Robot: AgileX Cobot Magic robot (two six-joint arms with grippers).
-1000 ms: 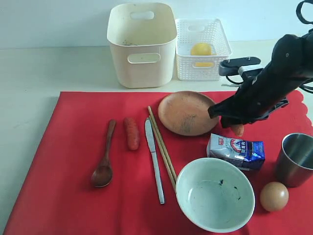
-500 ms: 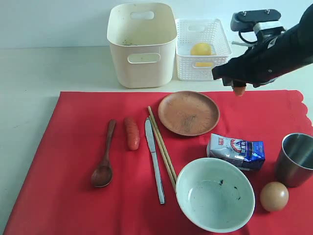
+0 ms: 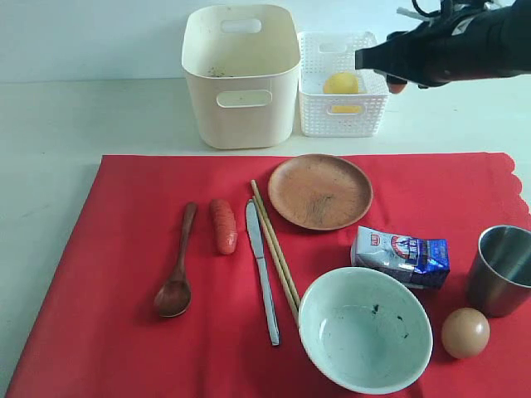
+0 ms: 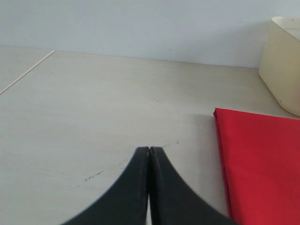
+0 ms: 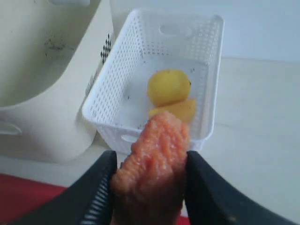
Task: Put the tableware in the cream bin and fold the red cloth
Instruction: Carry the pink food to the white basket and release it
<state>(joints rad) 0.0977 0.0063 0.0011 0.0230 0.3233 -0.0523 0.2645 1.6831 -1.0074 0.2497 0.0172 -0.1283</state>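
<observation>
Exterior view: lump (image 3: pixel 398 85) half-hidden by hand (image 3: pixel 388 73)

1. My right pincer (image 3: pixel 388 76) has climbed up and back off the red cloth (image 3: pixel 124 249); a second ago it hung low just beside the round brown plate (image 3: pixel 319 192), and now it sits high by the far right side of the white lattice basket (image 3: pixel 344 112)
2. The orange-pink lump (image 3: pixel 397 85) clamped in my jaws has travelled along, from near the milk carton (image 3: pixel 402 255) to just beside the basket's rim
3. My arm no longer hides the cloth's far right part
</observation>
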